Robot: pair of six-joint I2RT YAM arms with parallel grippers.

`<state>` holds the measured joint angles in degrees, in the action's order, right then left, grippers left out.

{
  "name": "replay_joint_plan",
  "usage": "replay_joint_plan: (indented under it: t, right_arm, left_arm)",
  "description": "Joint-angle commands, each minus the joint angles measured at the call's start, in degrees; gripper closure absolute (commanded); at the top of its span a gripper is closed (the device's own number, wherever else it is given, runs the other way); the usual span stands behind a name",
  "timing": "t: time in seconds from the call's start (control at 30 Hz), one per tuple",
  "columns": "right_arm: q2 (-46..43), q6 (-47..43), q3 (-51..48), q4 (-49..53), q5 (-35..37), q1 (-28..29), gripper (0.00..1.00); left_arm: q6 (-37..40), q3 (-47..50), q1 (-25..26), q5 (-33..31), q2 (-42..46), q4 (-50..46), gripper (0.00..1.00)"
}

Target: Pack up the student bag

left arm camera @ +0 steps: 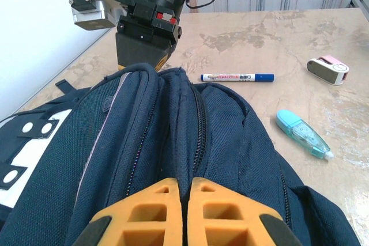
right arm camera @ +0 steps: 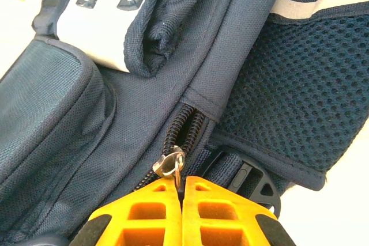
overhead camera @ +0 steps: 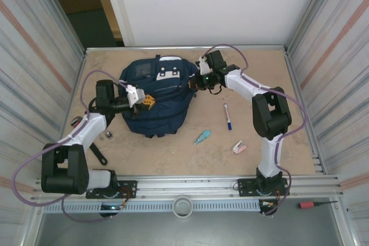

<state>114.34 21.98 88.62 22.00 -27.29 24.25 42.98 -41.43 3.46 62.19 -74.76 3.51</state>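
Nearest the lens: orange right jaws, pressed together on the small metal zipper pull [right arm camera: 171, 164] of the backpack [right arm camera: 69, 113]. Opposite, left jaws likewise pressed together, apparently pinching a ridge of fabric between two zip lines. Lies flat on the surface [overhead camera: 173, 154], toward the far wall, between both arms. Looks like the opening step: zip parted in a short stretch just beyond the pull, loose items not yet inside. Calls next for a steady drag of the pull along the teeth, with the fabric held taut against it. Waiting to the right: marker [overhead camera: 228, 116], blue correction tape [overhead camera: 202, 137], pink-and-white gadget [overhead camera: 239, 147], all apart from the backpack. Plenty of bare room on the near side; little at the far edge behind the right wrist, side walls close.
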Motion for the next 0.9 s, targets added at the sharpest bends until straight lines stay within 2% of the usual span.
replay_joint_plan:
  t: [0.0,0.07,0.17,0.33,0.43,0.6,0.7,0.87]
  right_arm:
    - [-0.3,-0.1,-0.3,0.8,13.9,-5.6,1.0]
    - [0.3,0.0,0.6,1.3,15.3,-6.2,1.0]
    - [1.4,0.2,1.3,1.7,12.6,-7.0,0.96]
    - [-3.7,-1.2,-3.3,-2.8,-0.3,-7.4,0.67]
    - [-6.6,2.4,-5.8,-7.5,-6.9,-9.1,0.55]
    - [-1.8,9.8,-2.3,-7.5,-2.2,-11.6,0.38]
    - [3.8,12.8,2.3,-7.6,-3.0,-11.1,0.3]
    - [13.3,15.2,11.9,-7.3,-5.2,-8.2,0.25]
  left_arm:
    - [-1.7,-0.4,-1.4,9.0,4.6,2.9,1.0]
    - [-1.6,-0.1,-1.4,9.1,5.0,3.1,1.0]
    - [-1.8,0.0,-1.4,9.2,5.0,3.4,1.0]
    - [-2.2,-0.9,-0.8,8.1,3.5,2.8,1.0]
    - [-1.7,-1.5,-0.3,7.3,2.6,1.8,1.0]
    - [-1.4,-1.8,0.4,6.1,2.0,1.3,1.0]
    - [-1.3,-2.1,0.7,5.5,1.5,0.9,1.0]
    - [-1.1,-2.8,1.4,4.7,0.7,0.2,1.0]
